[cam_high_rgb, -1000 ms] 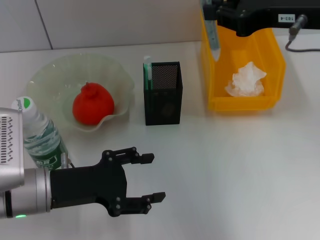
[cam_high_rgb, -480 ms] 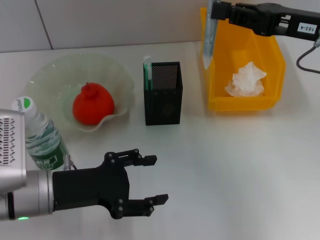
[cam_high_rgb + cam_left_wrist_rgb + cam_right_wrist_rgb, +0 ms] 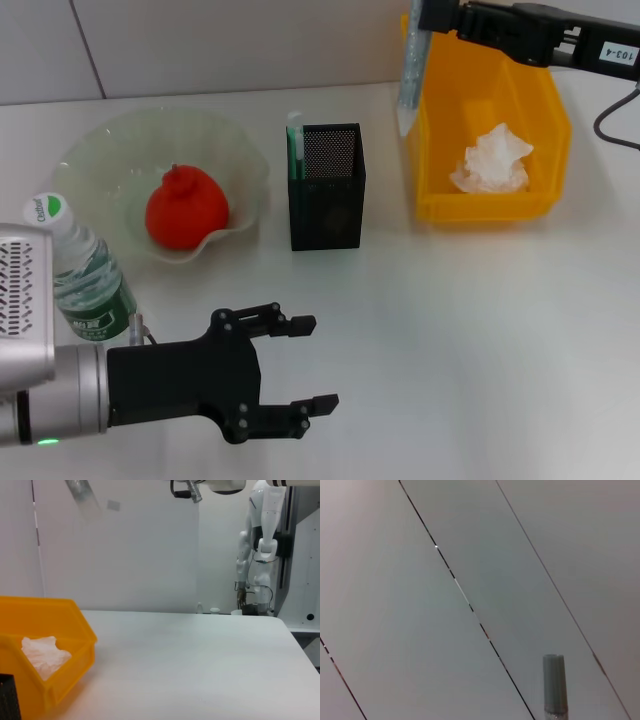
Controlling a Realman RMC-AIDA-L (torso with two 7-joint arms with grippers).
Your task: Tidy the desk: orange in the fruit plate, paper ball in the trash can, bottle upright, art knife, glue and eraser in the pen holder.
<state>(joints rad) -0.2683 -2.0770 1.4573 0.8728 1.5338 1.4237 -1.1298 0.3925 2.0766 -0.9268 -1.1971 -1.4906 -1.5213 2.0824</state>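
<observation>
My right gripper (image 3: 432, 17) hangs at the top edge over the yellow bin (image 3: 430, 205), shut on a translucent glue tube (image 3: 409, 75) that points down; the tube's tip (image 3: 553, 685) shows in the right wrist view. The black mesh pen holder (image 3: 326, 200) stands left of the tube, with a green art knife (image 3: 294, 150) in it. The eraser is out of view. An orange (image 3: 186, 208) lies in the glass fruit plate (image 3: 100, 145). A bottle (image 3: 82, 275) stands upright. The paper ball (image 3: 493, 160) lies in the bin. My left gripper (image 3: 312, 365) is open near the table's front edge.
The yellow bin (image 3: 50, 645) with the paper ball (image 3: 44, 651) also shows in the left wrist view, across bare white table. A wall rises behind the table. A cable (image 3: 610, 105) trails at the far right.
The right gripper has carried the glue tube a little to the left, toward the pen holder, and turned it more upright. The left gripper has drifted slightly nearer and to the right.
</observation>
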